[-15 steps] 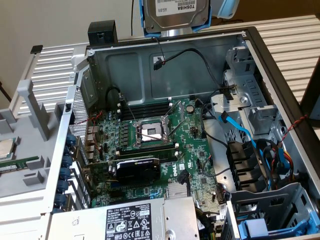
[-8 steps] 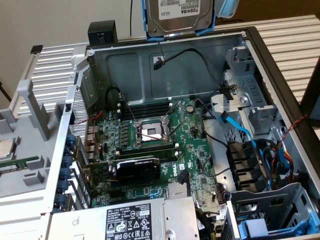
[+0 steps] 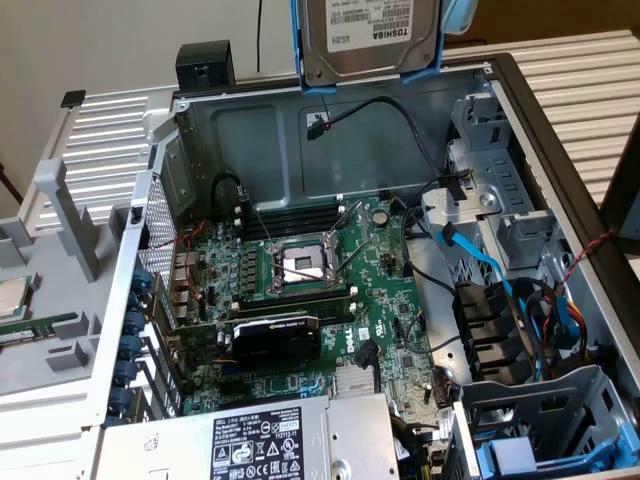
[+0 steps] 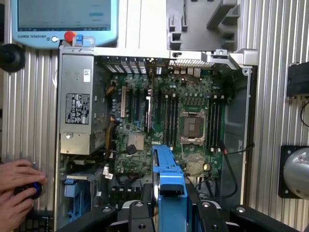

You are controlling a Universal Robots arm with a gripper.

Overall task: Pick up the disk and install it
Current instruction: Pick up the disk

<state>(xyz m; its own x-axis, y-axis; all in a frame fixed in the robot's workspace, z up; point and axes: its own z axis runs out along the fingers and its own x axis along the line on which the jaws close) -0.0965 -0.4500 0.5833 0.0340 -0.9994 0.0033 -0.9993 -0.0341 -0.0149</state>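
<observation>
Hanging above the open computer case [image 3: 250,130], the disk [image 3: 370,40] (silver drive in a blue carrier) is clamped tight in the gripper [image 4: 169,195].

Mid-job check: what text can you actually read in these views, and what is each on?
"TOSHIBA": white label on the disk, upside down in the exterior view.
"UNIVERSAL ROBOTS": lower edge of the teach pendant.
Power supply label: fine print too small to read.
"DELL": motherboard; its other markings are too small to read.
</observation>
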